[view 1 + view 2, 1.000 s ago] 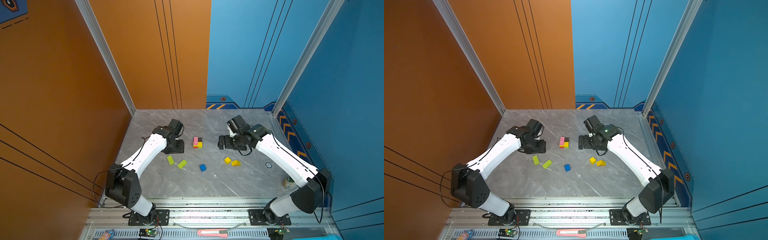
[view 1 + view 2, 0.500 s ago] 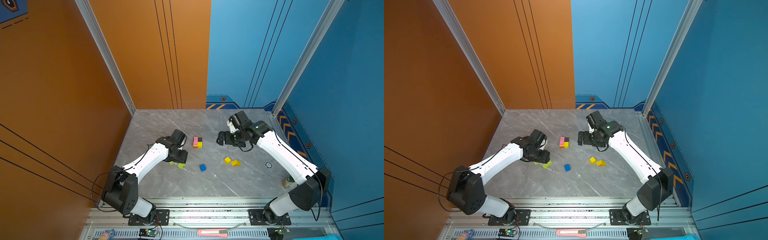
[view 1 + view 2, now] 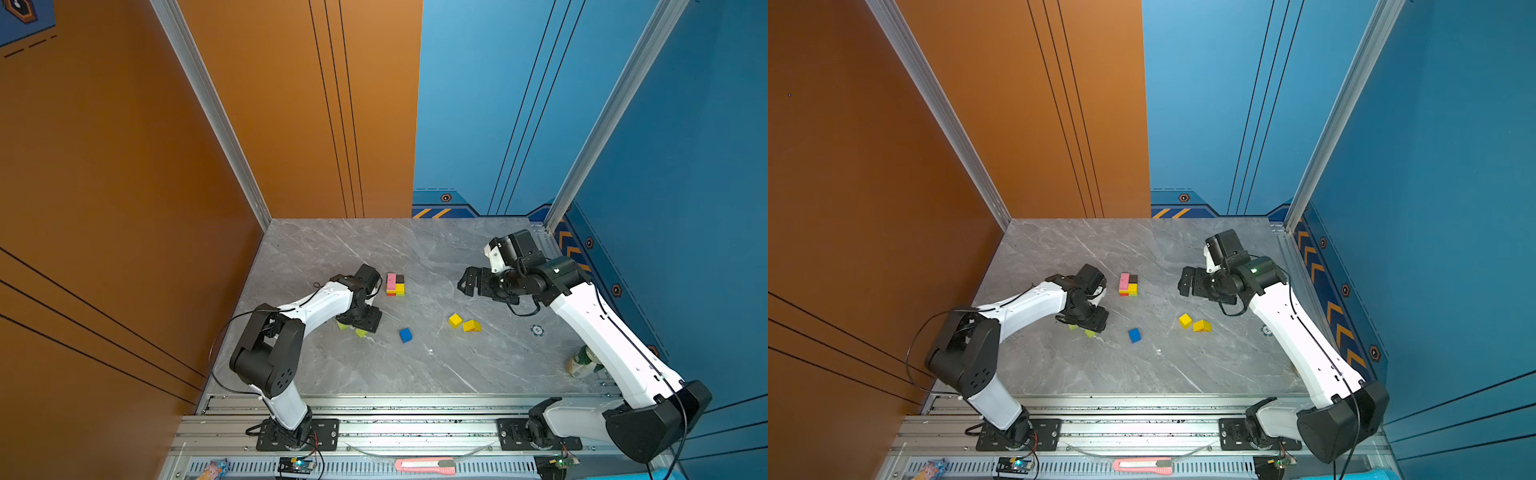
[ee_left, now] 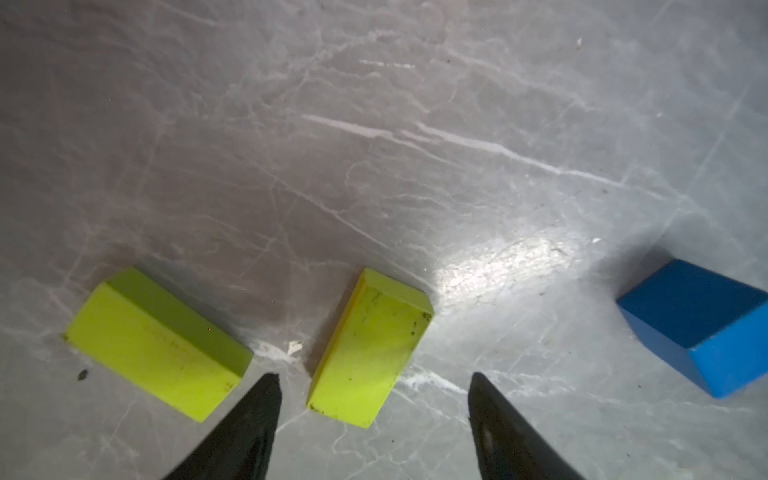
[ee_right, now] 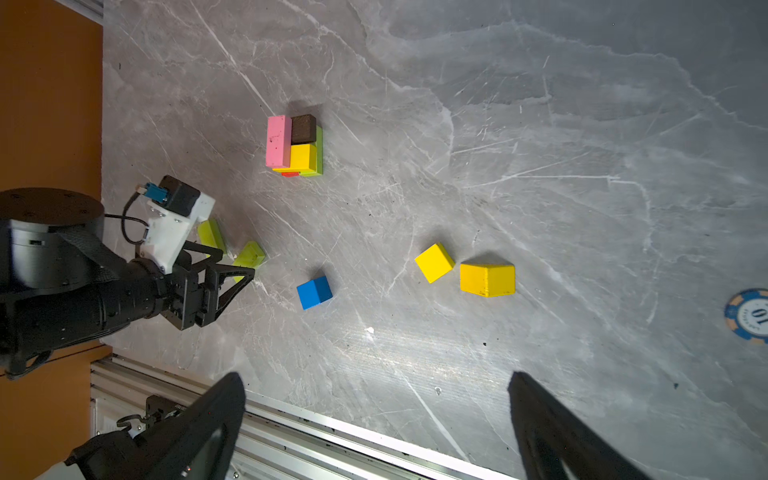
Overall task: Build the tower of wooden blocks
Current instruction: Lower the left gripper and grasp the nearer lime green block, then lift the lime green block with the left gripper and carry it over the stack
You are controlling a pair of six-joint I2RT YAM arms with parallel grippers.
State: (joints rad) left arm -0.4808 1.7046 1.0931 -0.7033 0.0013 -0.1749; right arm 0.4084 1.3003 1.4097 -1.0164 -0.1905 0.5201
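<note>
The left gripper hangs low over the table with its fingers apart and nothing clamped. In the left wrist view the near end of one lime-green bar lies between the two tips, with a gap on each side. The bar's long axis runs away from the fingers, slightly skewed, so I judge they would close across its narrow width, which is the relation the coming grasp turns on. The second lime-green bar lies just outside one finger, near enough that the finger could nudge it on the way down. The blue cube sits well outside the other finger. The tower, so far a low cluster with pink, brown and yellow on top, stands on the table near this gripper but apart from it. The right gripper has its fingers spread wide and empty, well away beyond the tower. The yellow cube and the yellow roof piece lie ahead of its fingers, so the left arm is plainly the nearer one for the lime bar
</note>
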